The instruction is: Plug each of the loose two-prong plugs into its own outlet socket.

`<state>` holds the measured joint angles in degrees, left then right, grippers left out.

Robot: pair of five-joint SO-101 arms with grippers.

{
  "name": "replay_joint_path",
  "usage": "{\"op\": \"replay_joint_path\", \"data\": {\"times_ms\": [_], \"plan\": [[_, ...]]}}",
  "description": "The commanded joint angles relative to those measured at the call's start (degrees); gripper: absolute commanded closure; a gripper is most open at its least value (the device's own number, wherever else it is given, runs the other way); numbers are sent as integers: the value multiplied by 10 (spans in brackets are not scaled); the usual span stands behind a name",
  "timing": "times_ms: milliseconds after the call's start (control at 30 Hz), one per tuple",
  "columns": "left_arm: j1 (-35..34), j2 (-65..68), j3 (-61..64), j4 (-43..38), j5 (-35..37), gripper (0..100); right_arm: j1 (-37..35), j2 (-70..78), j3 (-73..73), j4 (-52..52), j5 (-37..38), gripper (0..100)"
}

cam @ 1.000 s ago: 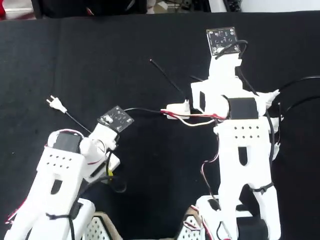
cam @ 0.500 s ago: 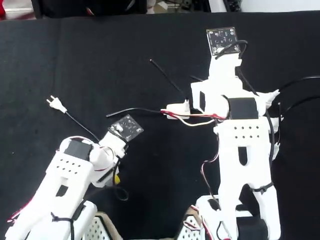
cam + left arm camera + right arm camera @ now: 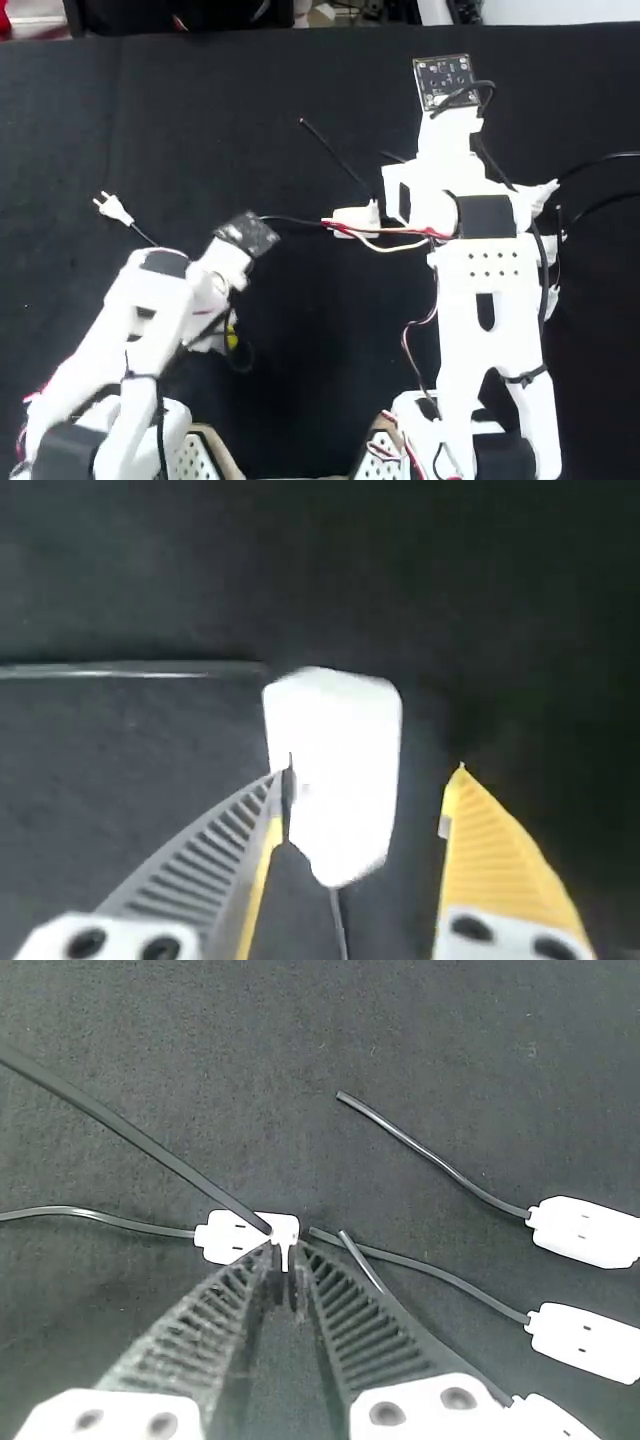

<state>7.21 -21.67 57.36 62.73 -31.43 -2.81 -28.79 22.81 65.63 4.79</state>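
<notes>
The right wrist view shows the right gripper (image 3: 287,1252) closed above the table, with one socket by its fingertips and three other sockets lying apart from it. The left wrist view shows the left gripper (image 3: 372,772) open around a white block (image 3: 335,740), which touches one finger only. The high view adds a loose two-prong plug (image 3: 112,208) lying on the table (image 3: 200,100) near the left arm.

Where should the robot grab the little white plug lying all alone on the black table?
Grab the loose plug by its white body, just behind the prongs, pinching its two sides from above. It lies flat, with prongs at one end and its cord trailing from the other, so coming straight down across the middle probably misses both.
</notes>
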Motion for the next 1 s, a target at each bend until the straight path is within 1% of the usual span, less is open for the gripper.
{"op": "replay_joint_path", "data": {"times_ms": [0, 100, 433, 533, 633, 800, 967], "plan": [[-14, 47, -16, -8, -3, 762, -8, -15, -5, -6, -4, 980], [-15, 59, -29, 4, -13, 804, -8, -15, -5, -7, -4, 980], [-11, 47, -31, 9, -16, 816, -8, -15, -5, -7, -4, 980], [-11, 5, -25, 11, -11, 881, -8, -15, -5, -7, -4, 980], [-12, -32, -18, 14, 17, 964, -8, -15, -5, -7, -4, 980], [-11, -51, -14, 18, 16, 963, -8, -15, -5, -7, -5, 980], [36, -55, -14, 64, 18, 963, -8, -15, -5, -7, -5, 980]]}}
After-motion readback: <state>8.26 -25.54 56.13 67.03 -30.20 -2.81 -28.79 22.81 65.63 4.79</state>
